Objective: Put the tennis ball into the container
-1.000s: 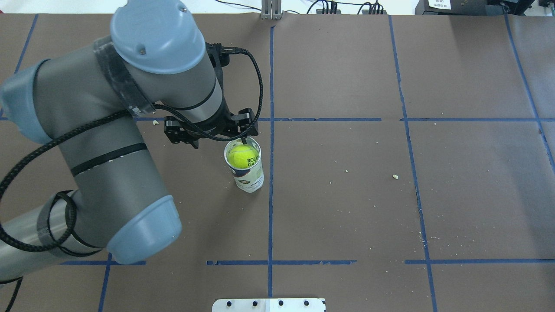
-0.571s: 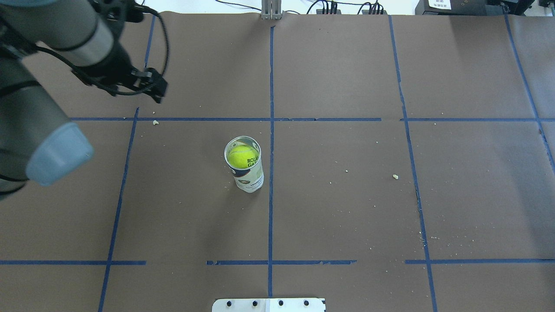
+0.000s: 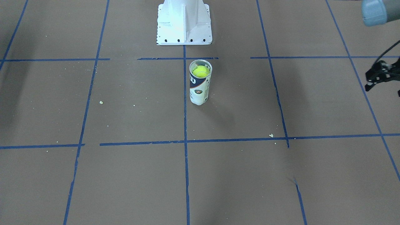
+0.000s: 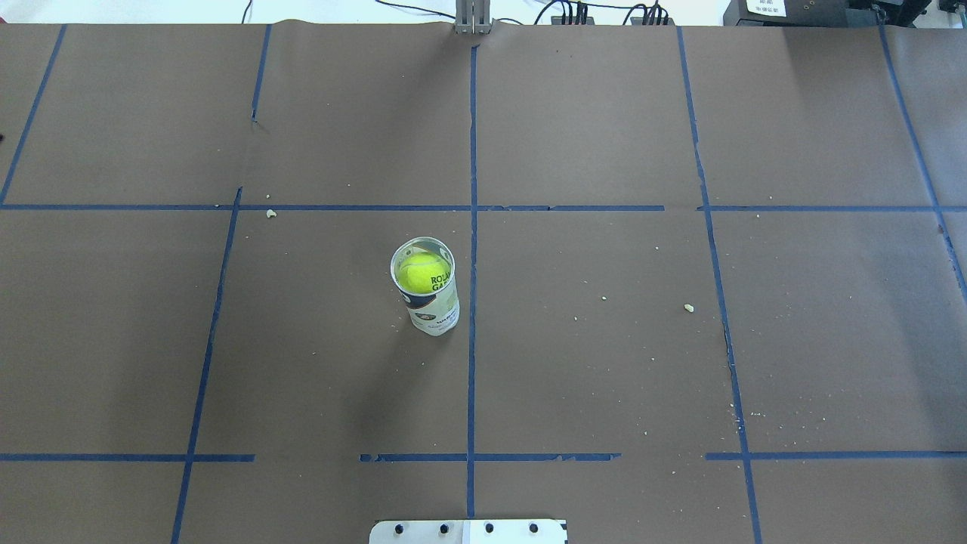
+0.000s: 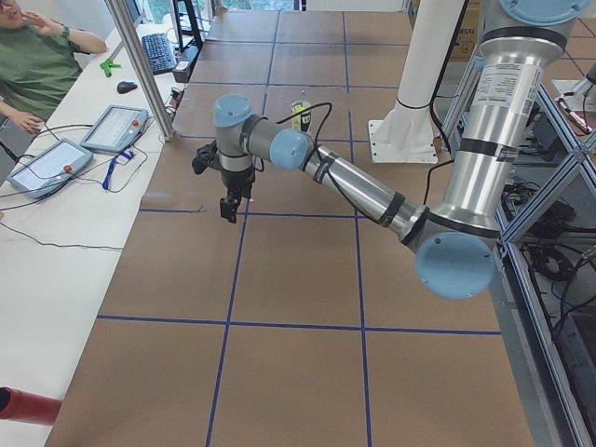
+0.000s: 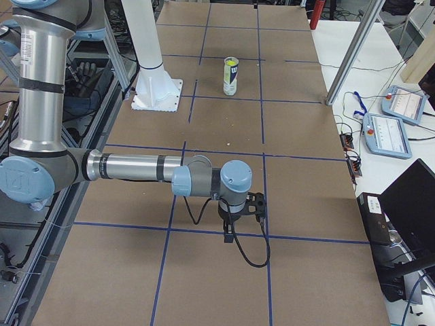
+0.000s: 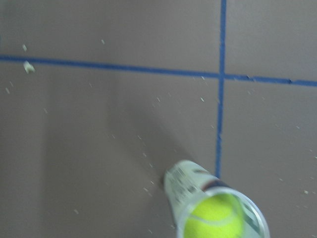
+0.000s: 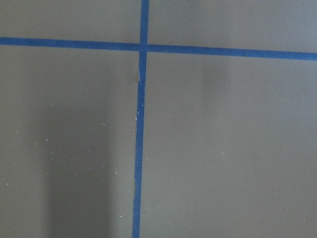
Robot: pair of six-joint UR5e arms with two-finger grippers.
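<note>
sitting deep in the tall clear plastic tube (image 4: 433, 311) with its white and navy label is the bright yellow-green fuzzy tennis ball (image 4: 420, 273). the tube stands upright, well apart from the left gripper (image 5: 228, 207) and the right gripper (image 6: 229, 234). both hang over the brown paper-covered table (image 4: 604, 378); both grippers' fingers are wide open.

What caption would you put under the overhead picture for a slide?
A yellow-green tennis ball sits inside the upright clear container on a brown table gridded with blue tape.
</note>
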